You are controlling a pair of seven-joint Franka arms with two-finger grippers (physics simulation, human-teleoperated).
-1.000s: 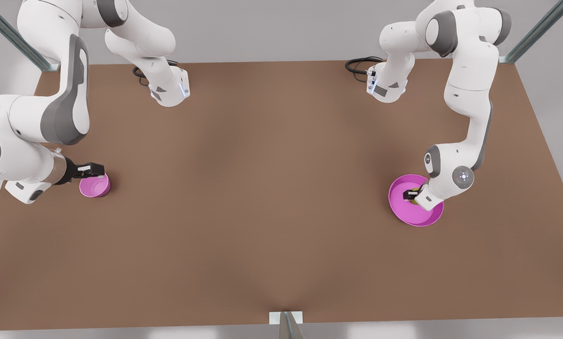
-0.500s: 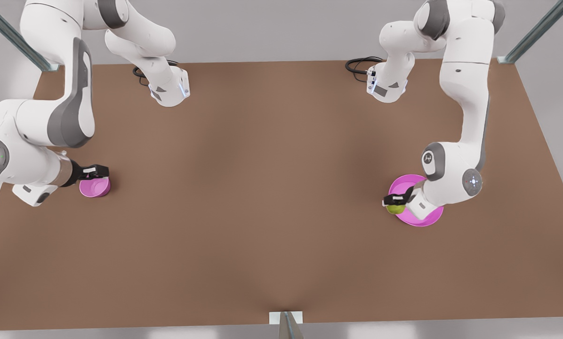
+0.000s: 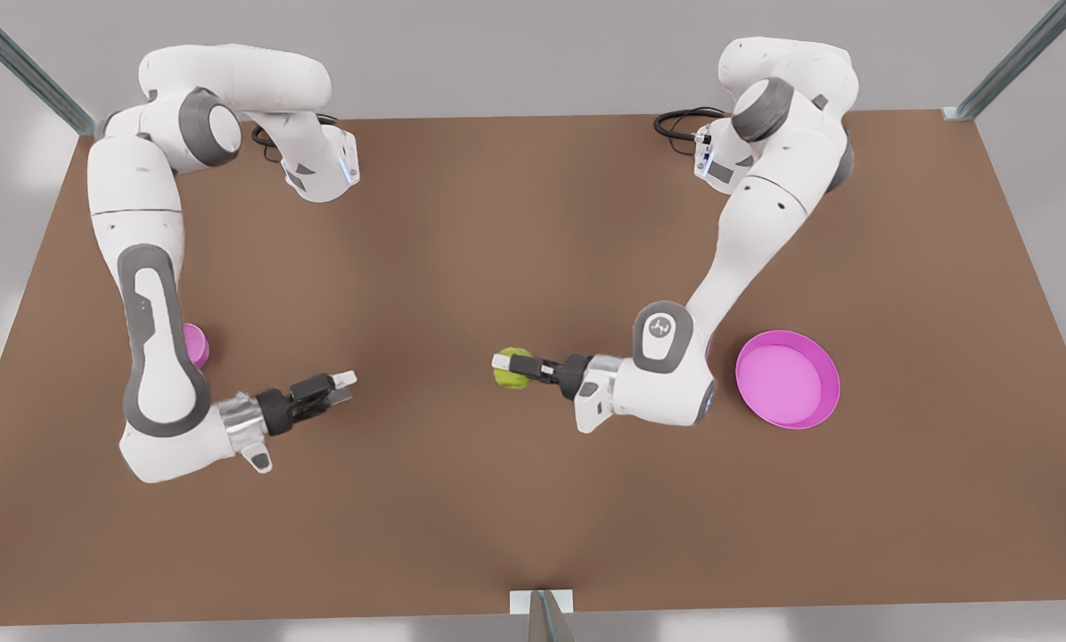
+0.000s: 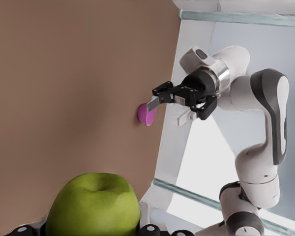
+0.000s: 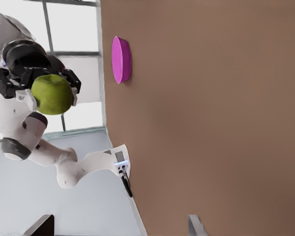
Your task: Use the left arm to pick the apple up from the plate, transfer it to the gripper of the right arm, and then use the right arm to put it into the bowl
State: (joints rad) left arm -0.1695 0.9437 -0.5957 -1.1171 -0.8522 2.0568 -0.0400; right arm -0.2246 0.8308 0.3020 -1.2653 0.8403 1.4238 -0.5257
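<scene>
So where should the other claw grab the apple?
Probably on the bare rounded half of the apple that sticks out past the left claw, coming straight from the front view's left, where the open right claw already faces it. Pinch across its round middle, crosswise to the left claw's fingers.

place: simulated robot lab | evidence: bare brown table (image 3: 533, 499), plain grey walls

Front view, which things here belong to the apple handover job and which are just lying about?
Job:
- small round yellow-green apple, held over the table
- left gripper, gripping it
- right gripper, facing it, apart
- wide shallow magenta plate
- small deep magenta bowl

Lying about:
- black cable
- brown table
</scene>
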